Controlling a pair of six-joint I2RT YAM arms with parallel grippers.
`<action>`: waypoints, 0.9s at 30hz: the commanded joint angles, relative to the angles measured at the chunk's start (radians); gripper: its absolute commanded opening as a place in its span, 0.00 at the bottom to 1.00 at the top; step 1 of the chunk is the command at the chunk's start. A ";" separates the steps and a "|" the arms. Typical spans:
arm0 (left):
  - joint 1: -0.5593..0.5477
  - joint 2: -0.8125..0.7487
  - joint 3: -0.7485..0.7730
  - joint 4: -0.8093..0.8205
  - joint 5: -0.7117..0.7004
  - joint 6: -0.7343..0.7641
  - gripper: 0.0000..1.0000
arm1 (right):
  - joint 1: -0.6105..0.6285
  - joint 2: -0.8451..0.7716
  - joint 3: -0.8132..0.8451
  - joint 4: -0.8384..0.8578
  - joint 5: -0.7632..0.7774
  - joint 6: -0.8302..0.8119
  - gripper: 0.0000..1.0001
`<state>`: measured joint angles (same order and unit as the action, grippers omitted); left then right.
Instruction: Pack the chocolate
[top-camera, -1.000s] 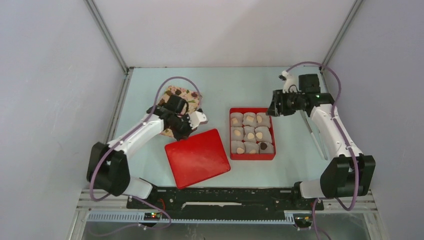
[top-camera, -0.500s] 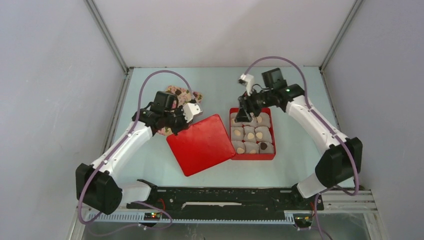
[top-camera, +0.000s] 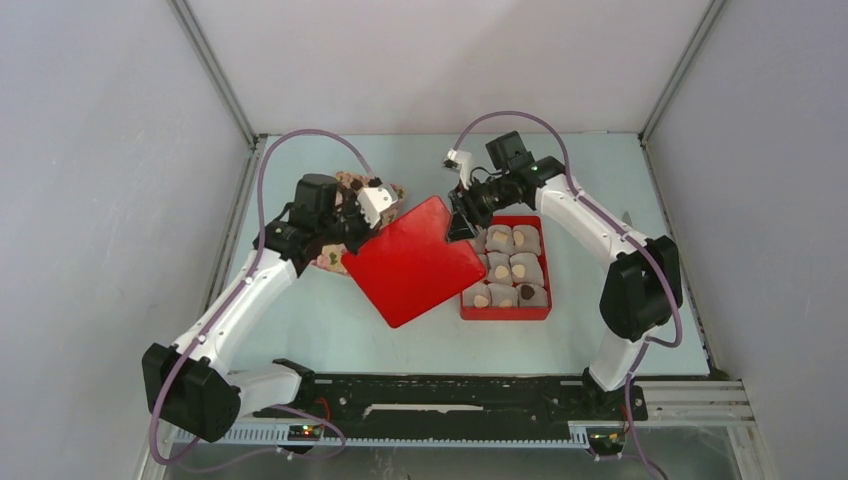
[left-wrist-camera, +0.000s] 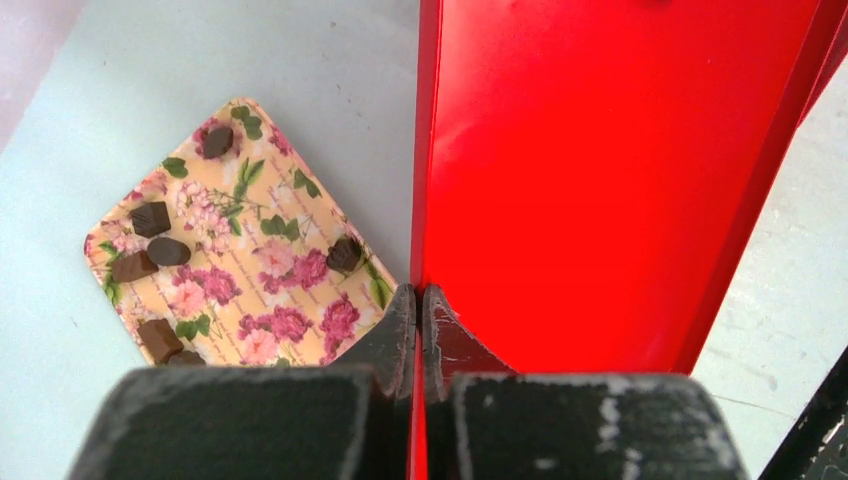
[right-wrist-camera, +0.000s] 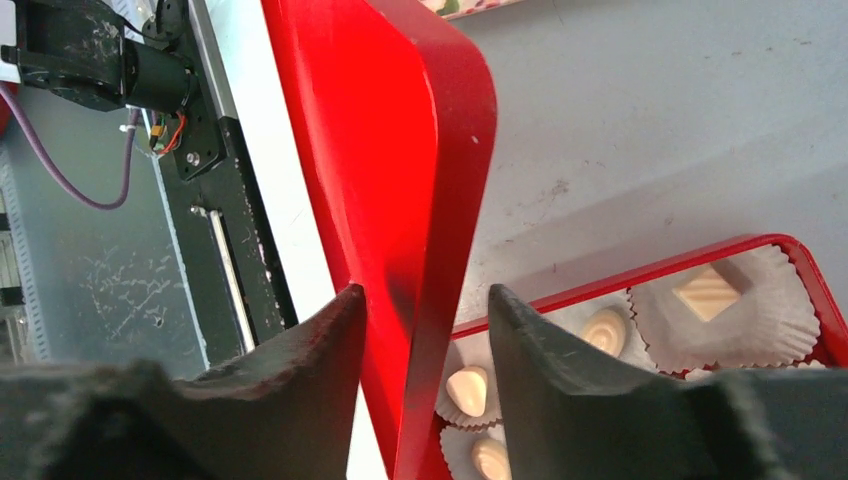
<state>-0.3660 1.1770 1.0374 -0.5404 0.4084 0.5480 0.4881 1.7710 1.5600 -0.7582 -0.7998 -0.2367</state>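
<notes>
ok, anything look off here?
The red lid hangs askew over the box, pinched at one edge by the left gripper. Right gripper straddles its corner, open. Dark chocolates lie unpacked on the floral tray.

One red lid (top-camera: 420, 262), one red box (top-camera: 505, 314), one floral tray (left-wrist-camera: 225, 215).

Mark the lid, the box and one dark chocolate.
lid (top-camera: 420, 265): top view, centre of its face.
box (top-camera: 505, 315): top view, near wall.
dark chocolate (left-wrist-camera: 168, 250): left wrist view, centre of an oval piece.
</notes>
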 joint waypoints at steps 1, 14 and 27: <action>0.006 -0.030 0.026 0.115 0.052 -0.078 0.00 | 0.012 0.002 0.047 0.040 -0.008 0.016 0.45; -0.001 -0.002 0.021 0.241 0.013 -0.251 0.21 | 0.021 -0.133 0.026 0.069 0.230 -0.036 0.01; 0.013 -0.080 0.005 0.142 -0.096 -0.211 0.52 | 0.023 -0.441 -0.069 0.194 0.579 -0.172 0.00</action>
<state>-0.3622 1.1767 1.0367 -0.3767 0.3496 0.3191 0.5037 1.4765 1.5230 -0.7036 -0.3779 -0.3244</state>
